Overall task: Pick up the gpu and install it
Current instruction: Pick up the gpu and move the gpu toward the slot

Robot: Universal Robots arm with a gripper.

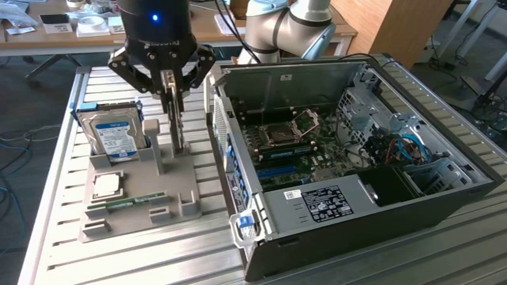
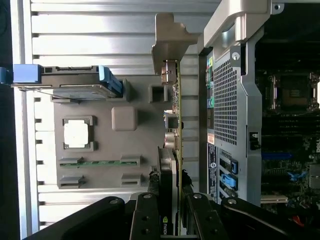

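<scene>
The gpu (image 1: 177, 122) is a thin dark card seen edge-on, hanging upright over the right side of the grey parts holder (image 1: 130, 222), just beside the open computer case (image 1: 412, 217). My gripper (image 1: 170, 83) is shut on its top edge. In the wrist view the gpu (image 2: 173, 125) runs away from my gripper (image 2: 170, 212), with its silver bracket (image 2: 170, 40) at the far end, between the holder (image 2: 135, 145) and the case's perforated rear panel (image 2: 225, 100). Whether the card's lower edge still touches the holder I cannot tell.
On the holder stand a blue-labelled hard drive (image 1: 115, 135), a silver CPU (image 1: 107, 185) and a green RAM stick (image 1: 136, 200). The case lies open with its motherboard (image 1: 293, 145) exposed. Everything rests on a slatted metal table (image 1: 182, 255).
</scene>
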